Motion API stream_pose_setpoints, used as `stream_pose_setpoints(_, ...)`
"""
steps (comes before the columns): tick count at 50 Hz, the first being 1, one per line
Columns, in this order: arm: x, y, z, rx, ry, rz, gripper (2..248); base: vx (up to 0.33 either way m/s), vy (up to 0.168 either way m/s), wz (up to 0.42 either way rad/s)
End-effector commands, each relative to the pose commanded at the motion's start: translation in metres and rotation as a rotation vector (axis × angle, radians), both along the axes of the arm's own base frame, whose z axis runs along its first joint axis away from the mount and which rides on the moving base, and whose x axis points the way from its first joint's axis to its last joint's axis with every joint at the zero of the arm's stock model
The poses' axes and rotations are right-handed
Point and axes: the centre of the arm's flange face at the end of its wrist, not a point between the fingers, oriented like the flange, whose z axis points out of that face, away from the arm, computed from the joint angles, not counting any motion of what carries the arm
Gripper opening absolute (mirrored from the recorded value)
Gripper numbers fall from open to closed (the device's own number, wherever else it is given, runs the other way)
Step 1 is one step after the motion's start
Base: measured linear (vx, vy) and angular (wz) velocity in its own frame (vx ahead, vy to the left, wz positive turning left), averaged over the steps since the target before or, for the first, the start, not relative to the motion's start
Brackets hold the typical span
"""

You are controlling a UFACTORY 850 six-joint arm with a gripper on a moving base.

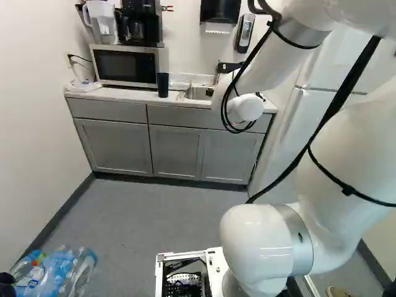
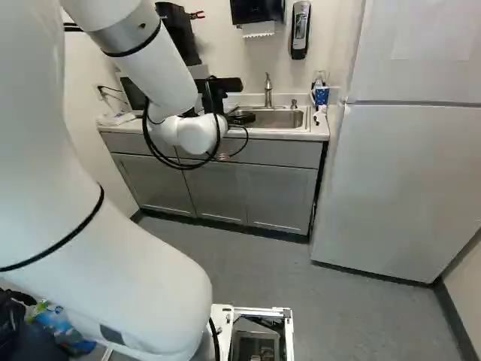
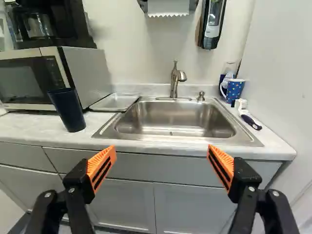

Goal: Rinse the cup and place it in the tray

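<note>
Pale countertop (image 3: 30,129): microwave (image 3: 85,68), dark cup (image 3: 68,111), tray (image 3: 116,102) between microwave and sink (image 3: 170,119); dotted mug (image 3: 235,88), brush (image 3: 250,121) on sink's other side.

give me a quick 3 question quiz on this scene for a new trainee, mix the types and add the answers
1. Fill in the blank: the shallow tray lies on the counter between the sink and the ____.

2. True or false: the gripper is open and holds nothing.

3. Where does the dark cup stand?
a) in the sink
b) on the counter
c) in the tray

Key: 1 microwave; 2 true; 3 b
</note>
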Motion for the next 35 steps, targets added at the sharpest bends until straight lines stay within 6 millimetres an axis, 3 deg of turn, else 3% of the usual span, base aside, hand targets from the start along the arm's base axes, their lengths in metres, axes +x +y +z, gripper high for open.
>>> stream_pose_setpoints(35,0.001,0.0,0.028,0.001,0.018,0.001,247,0.0,0.0,0.0)
